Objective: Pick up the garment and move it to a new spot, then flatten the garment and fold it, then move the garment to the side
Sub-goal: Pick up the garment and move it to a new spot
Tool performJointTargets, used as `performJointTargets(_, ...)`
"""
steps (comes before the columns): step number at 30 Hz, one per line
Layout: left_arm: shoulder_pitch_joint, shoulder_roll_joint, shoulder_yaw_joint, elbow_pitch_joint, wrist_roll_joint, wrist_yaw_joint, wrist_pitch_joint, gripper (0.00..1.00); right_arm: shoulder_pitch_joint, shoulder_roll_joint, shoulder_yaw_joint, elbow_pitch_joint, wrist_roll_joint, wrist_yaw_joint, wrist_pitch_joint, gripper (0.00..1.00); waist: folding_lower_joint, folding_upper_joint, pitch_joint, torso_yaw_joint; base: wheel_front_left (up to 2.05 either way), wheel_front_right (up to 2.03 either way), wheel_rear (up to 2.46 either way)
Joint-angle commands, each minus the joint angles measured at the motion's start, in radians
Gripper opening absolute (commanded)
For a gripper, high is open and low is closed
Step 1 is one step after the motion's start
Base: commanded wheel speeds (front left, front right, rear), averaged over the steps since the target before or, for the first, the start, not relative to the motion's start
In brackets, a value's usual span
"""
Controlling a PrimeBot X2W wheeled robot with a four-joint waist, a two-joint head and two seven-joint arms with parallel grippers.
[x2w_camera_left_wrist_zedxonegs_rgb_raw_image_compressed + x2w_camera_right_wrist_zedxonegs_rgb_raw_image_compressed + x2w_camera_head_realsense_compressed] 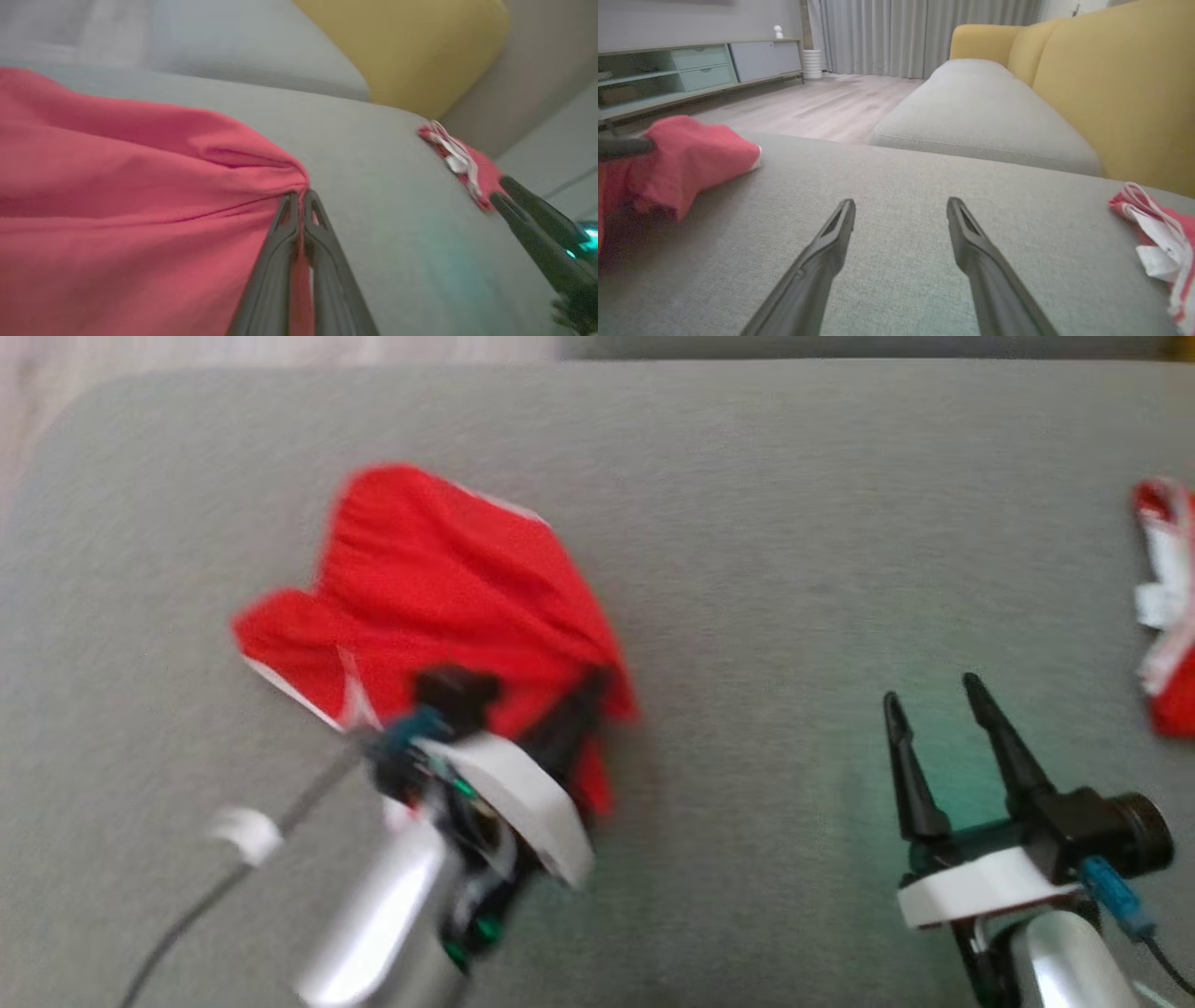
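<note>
The garment (pixel 439 588) is a red cloth with white trim, bunched on the grey cushion (pixel 766 523) at centre left. My left gripper (pixel 588 695) is shut on the garment's near right edge; in the left wrist view the red cloth (pixel 117 186) gathers into folds at the pinched fingertips of that gripper (pixel 299 196). My right gripper (pixel 932 695) stands open over bare cushion at the lower right, nothing between its fingers (pixel 836 228). In the right wrist view the garment (pixel 686 158) lies at the far left.
A second red-and-white cloth (pixel 1167 607) lies at the cushion's right edge. A yellow sofa back (pixel 1115 88) rises behind it, with another grey seat cushion (pixel 980 112) beyond. Wooden floor and a low cabinet (pixel 691 70) lie past the cushion's far edge.
</note>
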Motion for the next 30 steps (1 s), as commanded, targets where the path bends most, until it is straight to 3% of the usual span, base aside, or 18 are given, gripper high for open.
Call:
performJointTargets(1, -0.022, 0.001, 0.008, -0.058, 0.001, 0.006, 0.016, 0.0, -0.047, 0.003, 0.028, -0.024, 0.007, -0.001, -0.013, 1.0, 0.0003, -0.0001, -0.029, -0.069, 0.0, 0.0, 0.0)
performJointTargets(6, -0.009, -0.019, -0.13, -0.151, 0.015, 0.021, 0.11, 0.0, -0.093, 0.015, 0.063, 0.005, 0.014, -0.001, -0.018, 1.0, 0.0003, -0.0001, -0.013, -0.161, 0.0, 0.0, 0.0)
performJointTargets(12, -0.102, -0.027, -0.195, -0.128, 0.022, 0.064, 0.128, 0.0, -0.139, 0.022, 0.092, -0.005, 0.028, -0.001, -0.019, 1.0, 0.0003, -0.0001, 0.021, -0.25, 0.0, 0.0, 0.0)
performJointTargets(15, -0.165, -0.028, -0.206, -0.094, -0.002, 0.091, 0.085, 0.0, -0.151, 0.023, 0.104, -0.006, 0.035, -0.001, -0.019, 1.0, 0.0003, -0.0001, 0.032, -0.282, 0.0, 0.0, 0.0)
performJointTargets(25, -0.375, -0.028, -0.246, 0.092, -0.138, 0.258, -0.185, 0.0, -0.175, 0.024, 0.107, 0.002, 0.056, -0.001, -0.019, 1.0, 0.0003, -0.0001, 0.044, -0.31, 0.0, 0.0, 0.0)
performJointTargets(26, -0.39, -0.029, -0.246, 0.113, -0.161, 0.276, -0.214, 0.05, -0.178, 0.024, 0.107, 0.004, 0.056, -0.001, -0.019, 1.0, 0.0003, -0.0001, 0.045, -0.31, 0.0, 0.0, 0.0)
performJointTargets(27, -0.399, -0.029, -0.242, 0.132, -0.193, 0.293, -0.24, 0.34, -0.18, 0.024, 0.111, 0.006, 0.059, -0.001, -0.019, 1.0, 0.0003, -0.0001, 0.044, -0.31, 0.0, 0.0, 0.0)
performJointTargets(28, -0.41, -0.029, -0.244, 0.153, -0.223, 0.307, -0.262, 0.49, -0.182, 0.024, 0.116, 0.008, 0.068, -0.001, -0.019, 1.0, 0.0003, -0.0001, 0.043, -0.311, 0.0, 0.0, 0.0)
performJointTargets(29, -0.424, -0.029, -0.253, 0.176, -0.236, 0.318, -0.281, 0.98, -0.184, 0.024, 0.118, 0.01, 0.073, -0.001, -0.019, 1.0, 0.0003, -0.0001, 0.042, -0.312, 0.0, 0.0, 0.0)
performJointTargets(30, -0.437, -0.029, -0.266, 0.201, -0.245, 0.322, -0.293, 1.0, -0.186, 0.024, 0.12, 0.011, 0.075, -0.001, -0.019, 1.0, 0.0003, -0.0001, 0.041, -0.311, 0.0, 0.0, 0.0)
